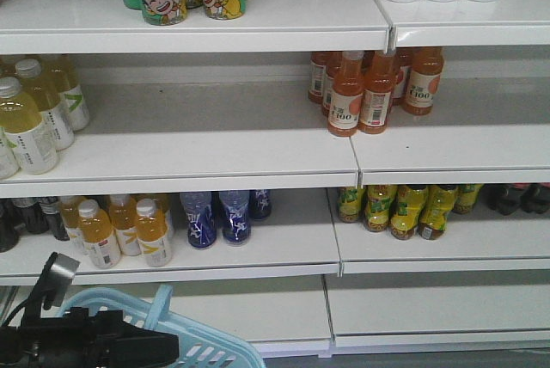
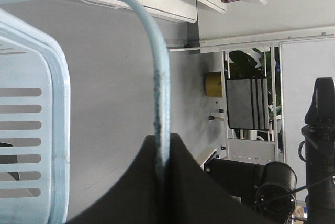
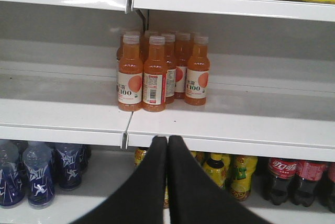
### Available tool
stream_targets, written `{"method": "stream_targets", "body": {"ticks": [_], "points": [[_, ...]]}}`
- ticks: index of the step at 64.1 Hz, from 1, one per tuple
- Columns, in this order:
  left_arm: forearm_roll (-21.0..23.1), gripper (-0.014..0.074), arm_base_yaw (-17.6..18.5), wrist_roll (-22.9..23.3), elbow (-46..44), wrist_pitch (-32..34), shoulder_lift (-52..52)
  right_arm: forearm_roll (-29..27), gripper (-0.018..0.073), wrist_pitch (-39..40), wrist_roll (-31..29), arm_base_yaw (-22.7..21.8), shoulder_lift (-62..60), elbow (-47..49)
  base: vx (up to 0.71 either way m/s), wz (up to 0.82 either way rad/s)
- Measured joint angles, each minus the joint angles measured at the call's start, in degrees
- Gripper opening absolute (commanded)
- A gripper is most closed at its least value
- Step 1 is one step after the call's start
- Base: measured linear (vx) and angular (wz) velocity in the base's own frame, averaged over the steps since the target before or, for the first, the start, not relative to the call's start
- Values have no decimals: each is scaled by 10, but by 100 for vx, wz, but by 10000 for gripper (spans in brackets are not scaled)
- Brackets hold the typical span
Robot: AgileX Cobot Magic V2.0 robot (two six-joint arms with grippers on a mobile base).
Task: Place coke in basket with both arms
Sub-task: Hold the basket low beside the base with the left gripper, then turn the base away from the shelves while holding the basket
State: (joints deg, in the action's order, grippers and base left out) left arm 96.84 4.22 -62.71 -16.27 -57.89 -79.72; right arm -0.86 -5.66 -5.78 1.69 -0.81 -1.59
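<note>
**Red-labelled coke shows on a shelf, basket held**

Front: light blue slotted plastic basket [image 1: 199, 331]. Left wrist: left gripper [image 2: 163, 150] pinches its flat handle [image 2: 157, 51]. Right wrist: right gripper [image 3: 167, 141] pressed together, empty. Coke: probably light, slick; grasp mid-body.

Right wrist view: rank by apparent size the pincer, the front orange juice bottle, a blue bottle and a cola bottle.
1. right pincer: largest, but nearest the camera.
2. front orange juice bottle.
3. blue bottle and cola bottle: alike, both partly behind the shelf edge; unranked.
</note>
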Motion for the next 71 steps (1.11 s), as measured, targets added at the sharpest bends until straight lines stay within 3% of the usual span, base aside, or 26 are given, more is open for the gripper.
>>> {"method": "stream_targets", "body": {"ticks": [71], "points": [[0,-8,0,0,0,0,0,0,-10,0,0,0,0,0,-2,-28]]}}
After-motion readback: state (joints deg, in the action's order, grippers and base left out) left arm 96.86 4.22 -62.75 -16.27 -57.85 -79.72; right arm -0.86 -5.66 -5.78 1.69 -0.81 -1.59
